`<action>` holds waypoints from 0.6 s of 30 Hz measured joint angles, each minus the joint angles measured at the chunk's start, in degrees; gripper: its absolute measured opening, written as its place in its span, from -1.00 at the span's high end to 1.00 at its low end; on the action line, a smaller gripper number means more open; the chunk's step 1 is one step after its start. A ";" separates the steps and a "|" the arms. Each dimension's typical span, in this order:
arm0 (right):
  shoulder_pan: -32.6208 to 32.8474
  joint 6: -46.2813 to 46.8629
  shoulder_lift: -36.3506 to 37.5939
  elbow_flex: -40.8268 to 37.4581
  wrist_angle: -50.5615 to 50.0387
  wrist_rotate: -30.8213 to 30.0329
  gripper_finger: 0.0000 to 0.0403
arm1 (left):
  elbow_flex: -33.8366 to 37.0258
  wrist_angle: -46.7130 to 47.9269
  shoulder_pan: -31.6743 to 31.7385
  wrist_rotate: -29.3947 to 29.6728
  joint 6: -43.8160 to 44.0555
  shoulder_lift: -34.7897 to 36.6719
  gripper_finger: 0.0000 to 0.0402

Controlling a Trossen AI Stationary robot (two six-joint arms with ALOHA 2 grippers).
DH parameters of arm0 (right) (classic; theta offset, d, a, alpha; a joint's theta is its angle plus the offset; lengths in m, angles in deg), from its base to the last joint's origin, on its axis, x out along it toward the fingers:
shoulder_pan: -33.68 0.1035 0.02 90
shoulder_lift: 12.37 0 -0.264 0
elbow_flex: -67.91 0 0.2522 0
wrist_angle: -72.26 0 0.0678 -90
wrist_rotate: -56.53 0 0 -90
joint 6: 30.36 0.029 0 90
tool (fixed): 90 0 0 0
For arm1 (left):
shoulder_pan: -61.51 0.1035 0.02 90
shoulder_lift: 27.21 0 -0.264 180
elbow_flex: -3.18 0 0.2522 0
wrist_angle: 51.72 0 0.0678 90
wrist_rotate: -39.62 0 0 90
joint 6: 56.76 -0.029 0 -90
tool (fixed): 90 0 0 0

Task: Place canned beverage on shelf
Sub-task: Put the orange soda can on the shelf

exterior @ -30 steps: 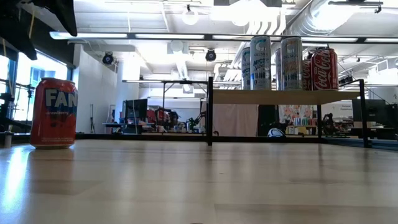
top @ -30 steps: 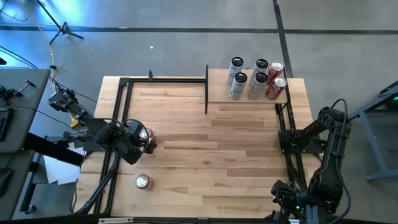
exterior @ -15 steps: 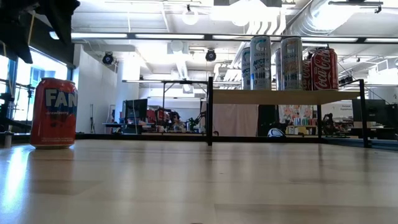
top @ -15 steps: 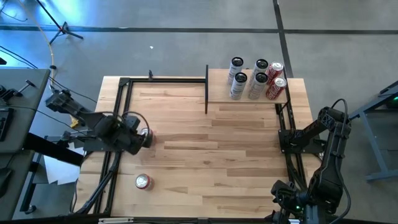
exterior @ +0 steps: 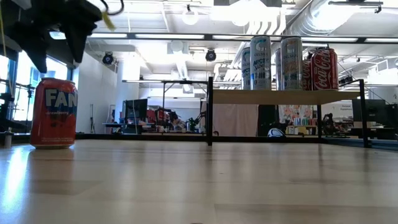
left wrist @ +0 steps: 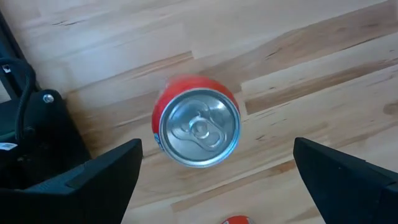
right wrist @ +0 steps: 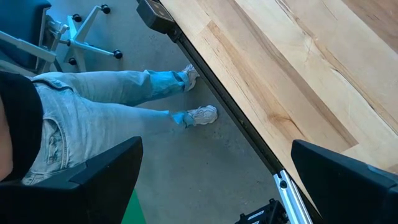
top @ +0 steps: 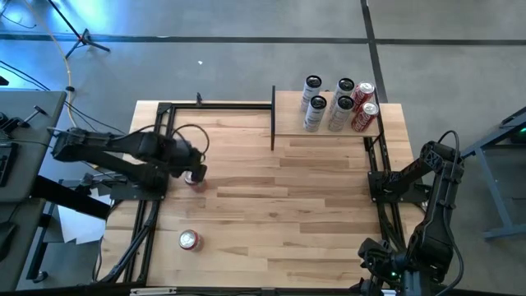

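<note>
Task objects: canned beverages and shelf.
A red can (top: 195, 176) is standing upright near the tabletop's left edge, silver lid and pull tab facing up; a second red can (top: 189, 239) is standing upright nearer the front edge. The shelf (top: 288, 123), a light-wood board on thin black posts, is sitting at the far right corner, carrying six upright cans (top: 339, 104), four silver and two red.

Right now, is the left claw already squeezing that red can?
No. The left gripper hangs open above the red can, its fingers clear on both sides.
</note>
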 joint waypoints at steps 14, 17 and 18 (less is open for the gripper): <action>0.01 0.00 0.00 0.01 0.02 0.01 -0.98 | 0.01 1.54 9.64 -6.46 -12.01 -8.48 -0.97; 0.02 0.00 0.00 0.02 0.00 0.00 -0.98 | 0.01 1.55 9.81 -6.47 -12.99 -9.89 -0.97; 0.00 0.00 0.00 0.01 0.01 0.01 -0.98 | 0.01 1.55 10.02 -6.50 -13.33 -10.22 -0.97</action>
